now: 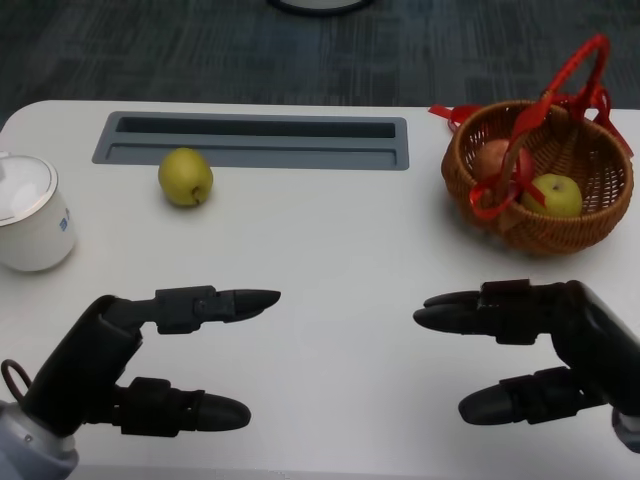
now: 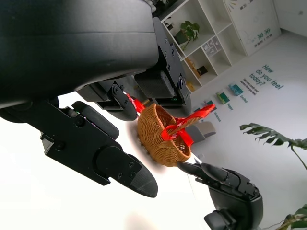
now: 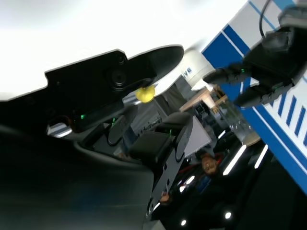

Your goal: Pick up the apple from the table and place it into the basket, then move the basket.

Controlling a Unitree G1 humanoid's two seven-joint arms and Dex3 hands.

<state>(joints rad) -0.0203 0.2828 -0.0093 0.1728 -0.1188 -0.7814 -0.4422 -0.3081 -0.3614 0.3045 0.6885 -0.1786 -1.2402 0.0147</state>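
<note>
Your left hand (image 1: 150,365) and right hand (image 1: 540,350) hover empty, fingers apart; the yellow-green apple (image 1: 185,176) lies well left of the wicker basket (image 1: 560,235).

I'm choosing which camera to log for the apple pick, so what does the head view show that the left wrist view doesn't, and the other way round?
Only the head view shows the yellow-green apple on the table, the white container at the table's left edge, the grey recessed tray, and the fruit inside the basket. Only the left wrist view shows the room behind: shelving and a leafy plant. Both show the wicker basket with its red ribbon handle, plus the left hand and right hand, each holding nothing, fingers apart.
</note>
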